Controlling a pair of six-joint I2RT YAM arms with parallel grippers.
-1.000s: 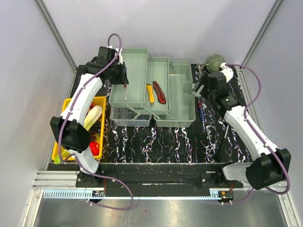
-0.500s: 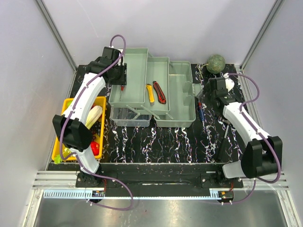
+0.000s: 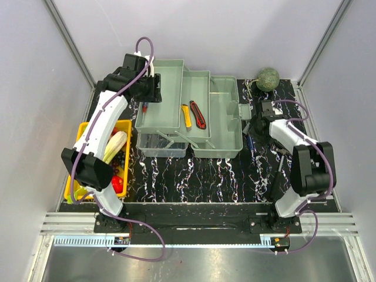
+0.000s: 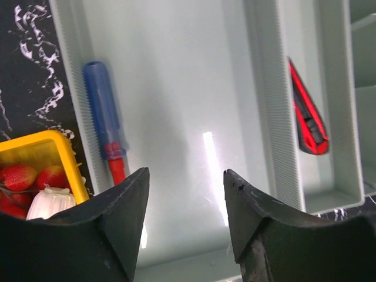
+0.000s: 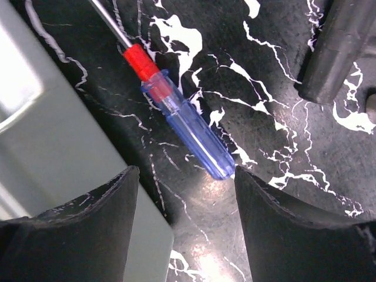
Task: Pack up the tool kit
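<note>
The pale grey-green toolbox [image 3: 226, 126] lies open on the black mat, trays folded out and translucent lid [image 3: 158, 145] in front. My left gripper [image 3: 153, 92] hangs open and empty over the left tray [image 4: 188, 88]. A blue-handled screwdriver [image 4: 103, 111] lies along that tray's left wall. A red knife [image 3: 198, 114] and a yellow knife [image 3: 186, 116] lie in the middle tray; the red one also shows in the left wrist view [image 4: 308, 117]. My right gripper [image 3: 253, 126] is open just above a second blue-handled screwdriver [image 5: 188, 126] on the mat beside the box, its handle end between the fingertips [image 5: 185, 176].
A yellow tray [image 3: 126, 124] of produce stands left of the box, and its corner shows in the left wrist view [image 4: 41, 144]. A green melon [image 3: 268, 78] sits at the back right. A dark rod-like tool [image 3: 276, 176] lies on the mat at the right and also shows in the right wrist view [image 5: 338, 47].
My left gripper let go of the screwdriver, which now lies by the tray's left wall. My right arm swung toward the front and came down over the screwdriver on the mat.
</note>
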